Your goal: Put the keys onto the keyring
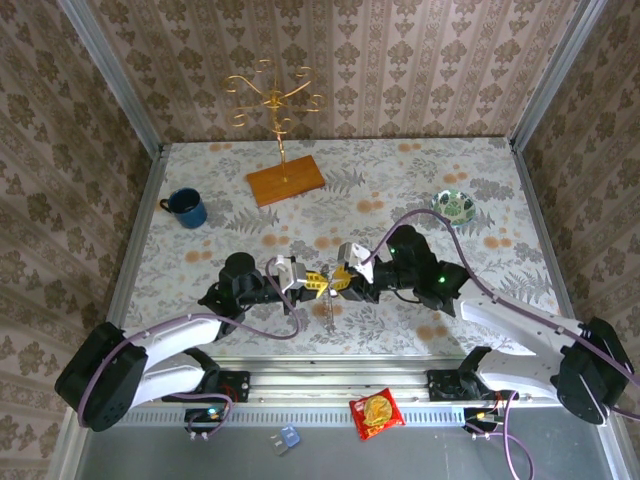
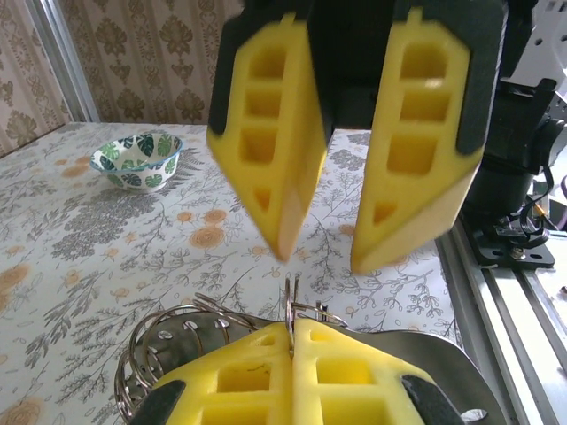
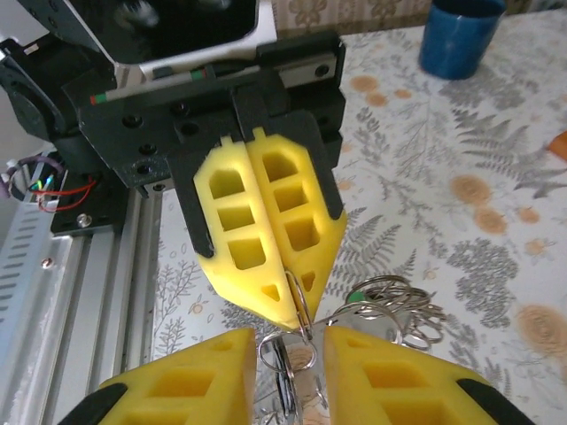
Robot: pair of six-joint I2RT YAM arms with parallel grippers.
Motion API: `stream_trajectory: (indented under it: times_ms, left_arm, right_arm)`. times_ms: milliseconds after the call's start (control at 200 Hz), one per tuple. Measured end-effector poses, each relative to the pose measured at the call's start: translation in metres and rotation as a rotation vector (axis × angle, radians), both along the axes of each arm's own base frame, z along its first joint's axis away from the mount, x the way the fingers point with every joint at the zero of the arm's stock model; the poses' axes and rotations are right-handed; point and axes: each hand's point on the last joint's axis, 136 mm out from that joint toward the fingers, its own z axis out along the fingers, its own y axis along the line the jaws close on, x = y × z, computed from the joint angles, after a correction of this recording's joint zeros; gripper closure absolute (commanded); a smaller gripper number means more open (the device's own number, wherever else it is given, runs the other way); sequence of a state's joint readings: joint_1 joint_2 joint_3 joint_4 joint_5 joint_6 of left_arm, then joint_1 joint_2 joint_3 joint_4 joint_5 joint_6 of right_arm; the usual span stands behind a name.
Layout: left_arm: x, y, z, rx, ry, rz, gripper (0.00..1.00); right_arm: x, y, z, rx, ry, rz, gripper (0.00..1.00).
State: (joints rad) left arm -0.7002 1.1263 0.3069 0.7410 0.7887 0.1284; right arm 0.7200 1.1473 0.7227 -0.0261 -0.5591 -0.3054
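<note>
Near edge of counter [image 1: 420, 190]: I see left hand [image 3: 291, 312] clenched on the keyring [image 2: 291, 294] wire. Right hand [image 2: 323, 258] faces it tip to tip, released, wire loops lying in its gap. I can't make out the keys. Farther back: mug [image 1: 187, 207], bowl [image 1: 455, 206], gold stand [image 1: 272, 98].

Clad in white shells along the left arm [image 1: 165, 350] and right arm [image 1: 520, 322], with black joint housings. Trailing mauve cables [image 1: 262, 327]. Tipped with yellow wedge-shaped gripper fingers [image 3: 239, 204], pocketed with square cut-outs, on black carriers. Dotted with green lamps [image 1: 438, 270].
</note>
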Motion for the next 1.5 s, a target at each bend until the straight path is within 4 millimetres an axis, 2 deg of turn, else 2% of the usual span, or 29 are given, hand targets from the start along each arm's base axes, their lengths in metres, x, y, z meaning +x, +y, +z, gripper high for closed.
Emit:
stream_trajectory:
  times_ms: [260,375,560,680,790,880,950,1245,1500]
  left_arm:
    - [-0.004,-0.001,-0.001,-0.004,0.003,-0.031,1.0]
    - [-0.005,-0.002,-0.002,-0.002,0.006,-0.037,1.0]
    - [-0.006,-0.002,-0.002,-0.003,0.007,-0.042,1.0]
    - [-0.006,-0.002,-0.003,-0.001,0.006,-0.044,1.0]
    - [-0.007,-0.002,-0.002,-0.003,0.005,-0.048,1.0]
    - [-0.007,-0.002,-0.001,-0.006,0.001,-0.051,1.0]
    - [-0.008,-0.003,0.0,-0.01,-0.005,-0.054,1.0]
    - [-0.008,-0.003,0.0,-0.01,-0.009,-0.053,1.0]
    - [-0.008,-0.003,0.0,-0.01,-0.009,-0.053,1.0]
  right_arm:
    - [-0.002,0.005,-0.013,-0.014,0.048,0.028,0.82]
    - [-0.002,0.005,-0.013,-0.009,0.049,0.033,0.82]
    - [-0.002,0.006,-0.011,-0.003,0.046,0.036,0.88]
    - [-0.002,0.005,-0.011,-0.006,0.038,0.042,1.0]
    - [-0.003,0.004,-0.01,-0.017,0.041,0.048,1.0]
    - [-0.003,0.004,-0.009,-0.028,0.038,0.053,0.8]
    - [-0.004,0.003,-0.008,-0.033,0.032,0.059,0.76]
    - [-0.005,-0.003,0.005,-0.017,-0.002,0.053,0.75]
    - [-0.003,-0.001,0.0,-0.021,0.017,0.05,0.77]
